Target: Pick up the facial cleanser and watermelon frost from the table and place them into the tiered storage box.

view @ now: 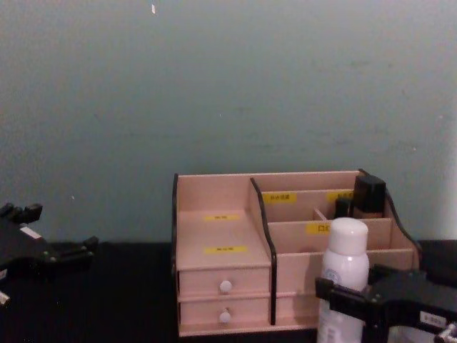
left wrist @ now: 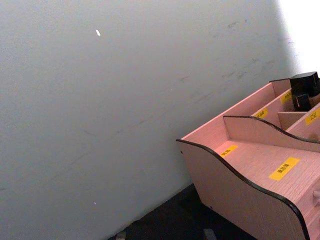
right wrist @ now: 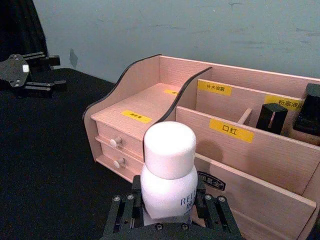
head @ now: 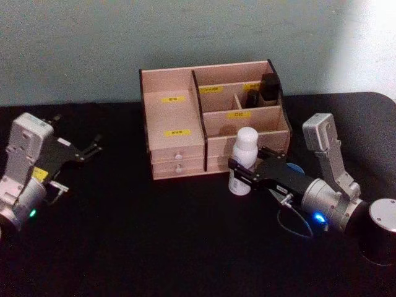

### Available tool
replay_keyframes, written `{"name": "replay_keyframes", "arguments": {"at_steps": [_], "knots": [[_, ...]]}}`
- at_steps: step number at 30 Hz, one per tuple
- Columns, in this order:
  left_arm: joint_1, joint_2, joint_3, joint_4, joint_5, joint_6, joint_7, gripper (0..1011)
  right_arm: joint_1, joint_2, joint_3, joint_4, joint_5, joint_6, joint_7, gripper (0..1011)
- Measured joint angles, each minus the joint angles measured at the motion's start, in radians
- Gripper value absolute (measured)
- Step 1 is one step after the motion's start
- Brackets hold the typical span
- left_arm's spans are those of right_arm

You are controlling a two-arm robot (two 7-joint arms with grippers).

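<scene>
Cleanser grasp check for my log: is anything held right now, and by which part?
The right gripper holds the cleanser around its lower body, below the cap. The left gripper is open and holds nothing.

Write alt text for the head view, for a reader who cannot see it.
The right gripper holds the white facial cleanser upright just in front of the tiered storage box on a black table. The left gripper sits open far to the left. Dark bottles stand in the box's back compartments.
</scene>
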Motion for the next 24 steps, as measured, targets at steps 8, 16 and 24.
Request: {"name": "replay_keyframes", "arguments": {"at_steps": [8, 16, 24], "knots": [[0.0, 0.0, 0.0, 0.0, 0.0, 0.0, 0.0, 1001, 0.0, 0.0, 0.0, 0.0, 0.0, 0.0, 0.0, 595], [0.0, 0.0, 0.0, 0.0, 0.0, 0.0, 0.0, 1001, -0.003, 0.006, 0.0, -0.007, 0.004, -0.001, 0.01, 594], [0.0, 0.0, 0.0, 0.0, 0.0, 0.0, 0.0, 1001, -0.023, 0.038, 0.011, -0.06, 0.049, 0.029, 0.05, 594]]}}
